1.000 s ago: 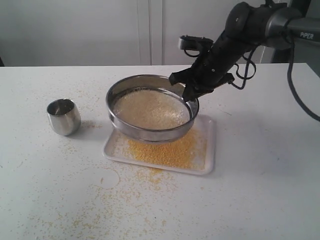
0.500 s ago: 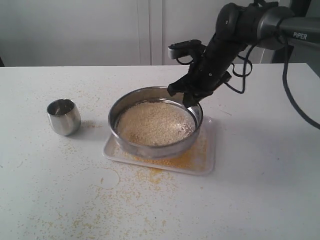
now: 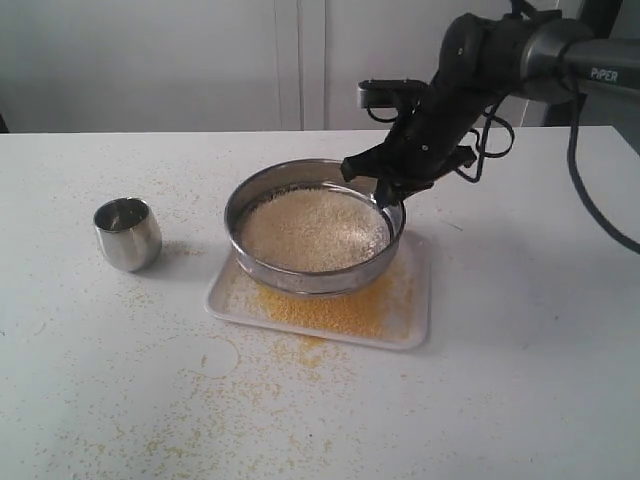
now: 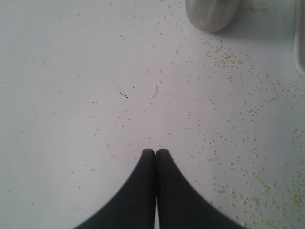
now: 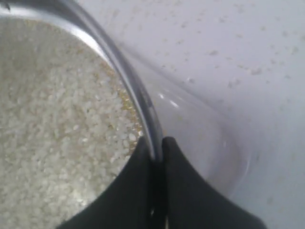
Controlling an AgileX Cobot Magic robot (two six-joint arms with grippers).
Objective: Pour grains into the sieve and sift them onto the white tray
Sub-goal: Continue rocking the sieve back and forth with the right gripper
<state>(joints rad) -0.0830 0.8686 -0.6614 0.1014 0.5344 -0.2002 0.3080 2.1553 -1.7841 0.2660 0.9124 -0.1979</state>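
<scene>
Right gripper (image 5: 155, 143): fingers clamped tight on far-right rim of sieve (image 3: 310, 281), one inside, one outside. Sieve at frame centre, over white tray (image 3: 419, 300); contact with tray unclear. Off-white grains (image 3: 315, 228) fill mesh; yellow granules (image 3: 325, 310) lie on tray beneath. Left gripper (image 4: 155, 152): fingers pressed together, empty, above table (image 3: 500, 380). Steel cup (image 3: 127, 233) upright at left, apart from tray.

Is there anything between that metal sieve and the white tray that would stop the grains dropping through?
Nothing visible. The right gripper holds the sieve by its rim over the white tray, and yellow grains already lie on the tray beneath it.
</scene>
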